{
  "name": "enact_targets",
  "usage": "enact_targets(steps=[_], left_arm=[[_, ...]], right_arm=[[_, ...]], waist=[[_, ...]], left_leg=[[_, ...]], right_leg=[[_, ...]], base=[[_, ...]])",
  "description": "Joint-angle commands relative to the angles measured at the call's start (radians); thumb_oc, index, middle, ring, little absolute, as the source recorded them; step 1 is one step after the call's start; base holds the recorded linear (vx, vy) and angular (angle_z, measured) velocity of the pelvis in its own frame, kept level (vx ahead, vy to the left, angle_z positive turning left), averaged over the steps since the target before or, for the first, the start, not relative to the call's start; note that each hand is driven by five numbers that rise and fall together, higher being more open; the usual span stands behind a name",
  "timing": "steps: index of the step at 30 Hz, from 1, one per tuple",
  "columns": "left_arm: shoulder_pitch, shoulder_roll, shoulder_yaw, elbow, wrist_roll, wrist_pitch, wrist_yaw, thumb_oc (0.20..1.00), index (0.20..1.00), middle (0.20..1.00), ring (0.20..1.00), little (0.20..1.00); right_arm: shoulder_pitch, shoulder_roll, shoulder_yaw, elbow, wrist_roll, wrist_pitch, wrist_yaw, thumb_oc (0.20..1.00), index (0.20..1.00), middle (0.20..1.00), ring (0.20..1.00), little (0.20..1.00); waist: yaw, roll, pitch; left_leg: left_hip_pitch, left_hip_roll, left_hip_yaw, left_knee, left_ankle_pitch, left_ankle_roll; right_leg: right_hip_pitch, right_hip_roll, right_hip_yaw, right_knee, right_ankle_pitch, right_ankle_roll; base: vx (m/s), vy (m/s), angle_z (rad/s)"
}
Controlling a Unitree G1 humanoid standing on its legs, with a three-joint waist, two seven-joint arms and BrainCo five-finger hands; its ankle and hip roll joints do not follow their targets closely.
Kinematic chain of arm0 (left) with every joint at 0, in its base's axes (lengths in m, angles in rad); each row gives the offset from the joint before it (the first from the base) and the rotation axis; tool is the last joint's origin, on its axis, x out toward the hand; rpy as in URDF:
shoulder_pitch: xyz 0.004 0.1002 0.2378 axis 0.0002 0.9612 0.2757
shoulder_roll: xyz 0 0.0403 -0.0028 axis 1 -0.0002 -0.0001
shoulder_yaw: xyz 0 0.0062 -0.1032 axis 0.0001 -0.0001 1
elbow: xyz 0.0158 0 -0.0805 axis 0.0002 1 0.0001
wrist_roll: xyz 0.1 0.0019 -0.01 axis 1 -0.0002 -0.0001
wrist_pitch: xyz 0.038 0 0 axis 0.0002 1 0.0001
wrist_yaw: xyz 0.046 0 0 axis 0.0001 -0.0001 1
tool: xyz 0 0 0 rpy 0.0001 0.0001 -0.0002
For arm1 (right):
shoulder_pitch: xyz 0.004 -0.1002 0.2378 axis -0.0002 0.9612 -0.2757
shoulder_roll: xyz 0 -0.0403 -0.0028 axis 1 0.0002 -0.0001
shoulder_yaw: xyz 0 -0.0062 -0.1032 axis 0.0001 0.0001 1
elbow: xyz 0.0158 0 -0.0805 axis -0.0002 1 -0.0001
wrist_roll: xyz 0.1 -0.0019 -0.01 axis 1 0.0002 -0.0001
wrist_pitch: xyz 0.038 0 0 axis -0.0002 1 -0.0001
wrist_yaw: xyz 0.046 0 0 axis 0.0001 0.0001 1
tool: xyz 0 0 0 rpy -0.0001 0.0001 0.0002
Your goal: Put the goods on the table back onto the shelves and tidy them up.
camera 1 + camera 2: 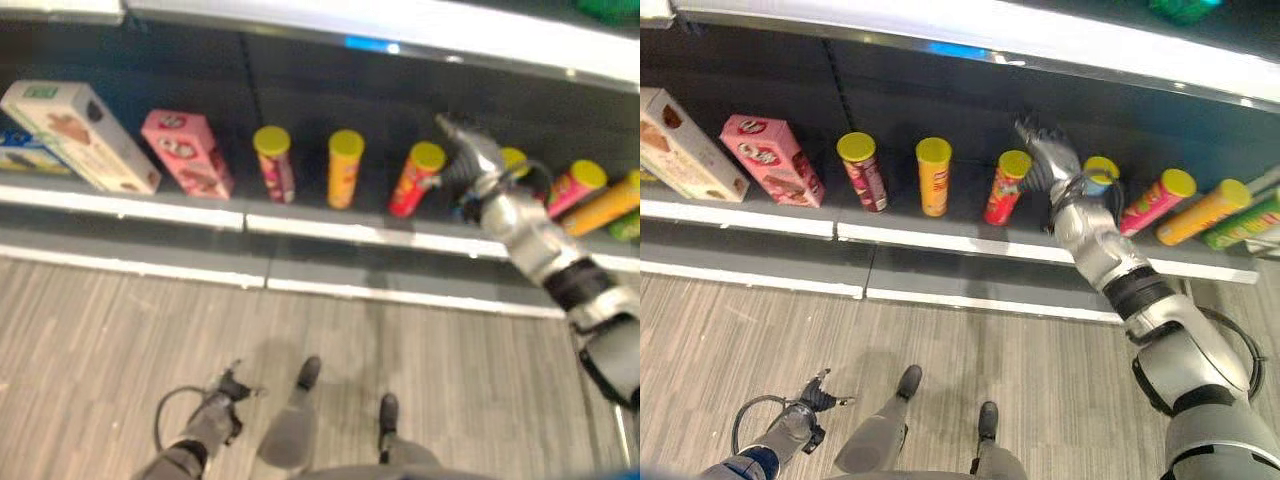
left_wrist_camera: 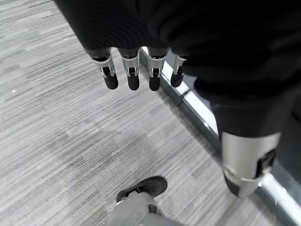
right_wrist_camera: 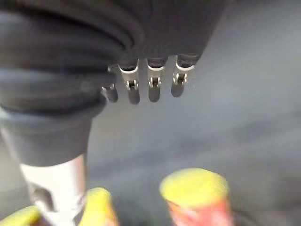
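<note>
Goods line the dark grey shelf (image 1: 940,235): tilted cardboard boxes far left, then yellow-lidded cylindrical snack cans (image 1: 933,176) rightward. Right robot hand (image 1: 1050,152) reaches among them, fingers straight, partly hiding one can. Left robot hand (image 1: 818,392) hangs spread above the floor.

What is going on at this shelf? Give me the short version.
The robot is restocking a low shelf. Its right hand reaches in among the yellow-lidded canisters, fingers straight, holding nothing, between a red canister and a blue one. The left hand hangs open over the floor. Two boxes stand further left.
</note>
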Motion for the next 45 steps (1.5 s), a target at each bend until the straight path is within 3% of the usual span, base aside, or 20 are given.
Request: enact_targets(steps=[1, 4, 5, 9, 11, 12, 13, 14, 20, 24, 25, 26, 27, 28, 29, 30, 34, 40, 42, 45], left_arm=[[0.037, -0.031, 0.049, 0.077, 0.099, 0.017, -0.018, 1.0, 1.0, 1.0, 1.0, 1.0], [0.078, -0.027, 0.086, 0.075, 0.164, 0.02, -0.043, 1.0, 1.0, 1.0, 1.0, 1.0], [0.079, -0.026, 0.08, 0.074, 0.164, 0.02, -0.044, 1.0, 1.0, 1.0, 1.0, 1.0], [0.1, -0.063, 0.063, 0.072, 0.187, 0.018, -0.058, 1.0, 1.0, 1.0, 1.0, 1.0], [0.102, -0.079, 0.046, 0.072, 0.184, 0.02, -0.061, 1.0, 1.0, 1.0, 1.0, 1.0], [0.088, -0.102, 0.014, 0.077, 0.172, 0.023, -0.061, 1.0, 1.0, 1.0, 1.0, 1.0], [0.087, -0.102, 0.014, 0.077, 0.172, 0.023, -0.061, 1.0, 1.0, 1.0, 1.0, 1.0], [0.069, -0.12, -0.029, 0.076, 0.162, 0.024, -0.066, 1.0, 1.0, 1.0, 1.0, 1.0], [0.048, -0.152, -0.099, 0.128, 0.152, 0.015, -0.095, 1.0, 1.0, 1.0, 1.0, 1.0], [0.046, -0.157, -0.121, 0.133, 0.143, 0.002, -0.123, 1.0, 1.0, 1.0, 1.0, 1.0], [0.044, -0.155, -0.123, 0.127, 0.128, -0.005, -0.132, 1.0, 1.0, 1.0, 1.0, 1.0], [0.044, -0.142, -0.125, 0.111, 0.099, -0.014, -0.143, 1.0, 1.0, 1.0, 1.0, 1.0], [0.042, -0.14, -0.124, 0.11, 0.098, -0.014, -0.143, 1.0, 1.0, 1.0, 1.0, 1.0], [0.041, -0.12, -0.09, 0.104, 0.055, -0.011, -0.148, 1.0, 1.0, 1.0, 1.0, 1.0], [0.041, -0.119, -0.09, 0.104, 0.055, -0.01, -0.148, 1.0, 1.0, 1.0, 1.0, 1.0], [0.054, -0.1, -0.03, 0.114, 0.028, 0.005, -0.134, 1.0, 1.0, 1.0, 1.0, 1.0], [0.058, -0.067, 0.067, 0.145, -0.02, 0.011, -0.121, 1.0, 1.0, 1.0, 1.0, 1.0], [0.129, -0.064, 0.139, 0.136, -0.071, -0.001, -0.126, 1.0, 1.0, 1.0, 1.0, 1.0], [0.131, -0.069, 0.132, 0.122, -0.075, -0.018, -0.109, 1.0, 1.0, 1.0, 1.0, 1.0], [0.096, -0.062, 0.145, 0.115, -0.098, -0.01, -0.081, 1.0, 1.0, 1.0, 1.0, 1.0]], right_arm=[[0.267, -0.162, -0.157, -0.2, -0.044, -0.056, 0.037, 1.0, 1.0, 1.0, 1.0, 1.0], [0.769, -0.228, -0.439, -0.374, -0.069, -0.087, 0.106, 1.0, 1.0, 1.0, 1.0, 1.0], [0.783, -0.228, -0.449, -0.381, -0.069, -0.087, 0.108, 1.0, 1.0, 1.0, 1.0, 1.0], [1.093, 0.071, -0.582, -0.253, 0.115, -0.095, 0.109, 1.0, 1.0, 1.0, 1.0, 1.0], [1.142, 0.221, -0.611, -0.131, 0.285, -0.099, 0.108, 1.0, 1.0, 1.0, 1.0, 1.0], [1.131, 0.371, -0.648, 0.082, 0.51, -0.105, 0.08, 1.0, 1.0, 1.0, 1.0, 1.0], [1.129, 0.371, -0.648, 0.084, 0.511, -0.106, 0.08, 1.0, 1.0, 1.0, 1.0, 1.0], [1.099, 0.455, -0.694, 0.256, 0.761, -0.127, 0.085, 1.0, 1.0, 1.0, 1.0, 1.0], [0.96, 0.57, -0.849, 0.731, 1.26, -0.108, 0.133, 1.0, 1.0, 1.0, 1.0, 1.0], [0.918, 0.561, -0.913, 0.846, 1.337, -0.1, 0.112, 1.0, 1.0, 1.0, 1.0, 1.0], [0.907, 0.563, -0.908, 0.846, 1.331, -0.101, 0.103, 1.0, 1.0, 1.0, 1.0, 1.0], [0.89, 0.565, -0.88, 0.839, 1.287, -0.097, 0.104, 1.0, 1.0, 1.0, 1.0, 1.0], [0.888, 0.566, -0.881, 0.839, 1.286, -0.097, 0.104, 1.0, 1.0, 1.0, 1.0, 1.0], [0.873, 0.557, -0.849, 0.85, 1.214, -0.088, 0.103, 1.0, 1.0, 1.0, 1.0, 1.0], [0.871, 0.557, -0.85, 0.85, 1.213, -0.087, 0.103, 1.0, 1.0, 1.0, 1.0, 1.0], [0.868, 0.545, -0.858, 0.874, 1.178, -0.077, 0.104, 1.0, 1.0, 1.0, 1.0, 1.0], [0.854, 0.524, -0.901, 0.913, 1.176, -0.075, 0.105, 1.0, 1.0, 1.0, 1.0, 1.0], [0.816, 0.518, -0.948, 0.954, 1.214, -0.082, 0.098, 1.0, 1.0, 1.0, 1.0, 1.0], [0.811, 0.526, -0.899, 0.928, 1.185, -0.085, 0.11, 1.0, 1.0, 1.0, 1.0, 1.0], [0.797, 0.523, -0.858, 0.906, 1.169, -0.091, 0.123, 1.0, 1.0, 1.0, 1.0, 1.0]], waist=[[-0.045, 0.007, -0.094], [-0.116, 0.001, -0.148], [-0.11, -0.002, -0.149], [-0.182, -0.005, -0.189], [-0.205, -0.005, -0.201], [-0.232, 0.001, -0.217], [-0.229, 0.001, -0.218], [-0.248, 0.007, -0.226], [-0.277, 0.026, -0.235], [-0.285, 0.037, -0.219], [-0.289, 0.039, -0.211], [-0.275, 0.038, -0.181], [-0.273, 0.036, -0.184], [-0.214, 0.051, -0.156], [-0.221, 0.051, -0.156], [-0.175, 0.073, -0.157], [-0.142, 0.065, -0.163], [-0.062, 0.07, -0.204], [-0.072, 0.094, -0.196], [-0.101, 0.133, -0.173]], left_leg=[[0.031, 0.049, -0.038, -0.085, -0.076, 0.001], [0.101, 0.062, 0.0, -0.085, -0.104, 0.01], [0.108, 0.062, 0.002, -0.085, -0.114, 0.011], [0.19, 0.071, 0.057, -0.085, -0.142, 0.022], [0.223, 0.073, 0.076, -0.085, -0.154, 0.027], [0.253, 0.071, 0.098, -0.085, -0.168, 0.033], [0.249, 0.072, 0.1, -0.085, -0.166, 0.033], [0.272, 0.065, 0.111, -0.085, -0.178, 0.037], [0.304, 0.049, 0.151, -0.085, -0.202, 0.048], [0.309, 0.05, 0.213, -0.085, -0.212, 0.051], [0.307, 0.053, 0.248, -0.085, -0.217, 0.048], [0.304, 0.074, 0.341, -0.085, -0.227, 0.038], [0.297, 0.074, 0.345, -0.085, -0.221, 0.037], [0.291, 0.126, 0.455, -0.085, -0.21, 0.016], [0.288, 0.125, 0.448, -0.085, -0.206, 0.016], [0.29, 0.177, 0.526, -0.085, -0.205, -0.001], [0.284, 0.212, 0.609, -0.082, -0.184, -0.018], [0.244, 0.296, 0.71, -0.075, -0.093, -0.075], [0.227, 0.349, 0.712, -0.079, -0.032, -0.121], [0.227, 0.433, 0.707, -0.084, 0.028, -0.162]], right_leg=[[0.039, -0.046, 0.027, 0.094, -0.08, 0.009], [0.058, -0.058, 0.064, 0.131, -0.061, 0.026], [0.064, -0.059, 0.065, 0.13, -0.069, 0.024], [0.053, -0.056, 0.15, 0.203, -0.021, 0.047], [0.054, -0.052, 0.19, 0.215, -0.003, 0.053], [0.058, -0.052, 0.224, 0.22, 0.016, 0.059], [0.053, -0.051, 0.227, 0.219, 0.02, 0.06], [0.06, -0.055, 0.247, 0.225, 0.037, 0.064], [0.058, -0.069, 0.299, 0.23, 0.102, 0.088], [0.038, -0.074, 0.324, 0.193, 0.142, 0.102], [0.022, -0.081, 0.314, 0.155, 0.156, 0.105], [-0.041, -0.107, 0.176, 0.091, 0.208, 0.115], [-0.048, -0.107, 0.18, 0.085, 0.217, 0.115], [-0.063, -0.178, -0.215, 0.063, 0.201, 0.116], [-0.058, -0.179, -0.224, 0.057, 0.205, 0.115], [0.014, -0.231, -0.452, 0.058, 0.145, 0.108], [0.077, -0.305, -0.415, 0.086, 0.177, 0.112], [0.154, -0.393, -0.499, 0.066, 0.305, 0.128], [0.114, -0.363, -0.423, 0.135, 0.193, 0.128], [0.068, -0.298, -0.408, 0.249, -0.047, 0.086]], base=[[0.05, 0.102, -0.02], [0.07, 0.134, 0.2], [0.03, 0.094, -0.13], [0.04, 0.105, -0.8], [0.05, 0.113, -1.09], [0.02, 0.115, -1.23], [0.04, 0.15, -1.09], [0.0, 0.082, -0.8], [0.02, 0.106, -0.14], [-0.03, 0.085, -0.21], [-0.16, 0.024, -0.63], [-0.17, 0.014, -0.81], [-0.29, -0.064, -1.16], [-0.17, -0.063, -1.18], [-0.27, -0.106, -1.76], [-0.19, -0.114, -1.76], [-0.17, -0.168, -1.39], [-0.09, -0.374, -0.8], [0.04, -0.486, -0.76], [0.03, -0.537, -0.27]])
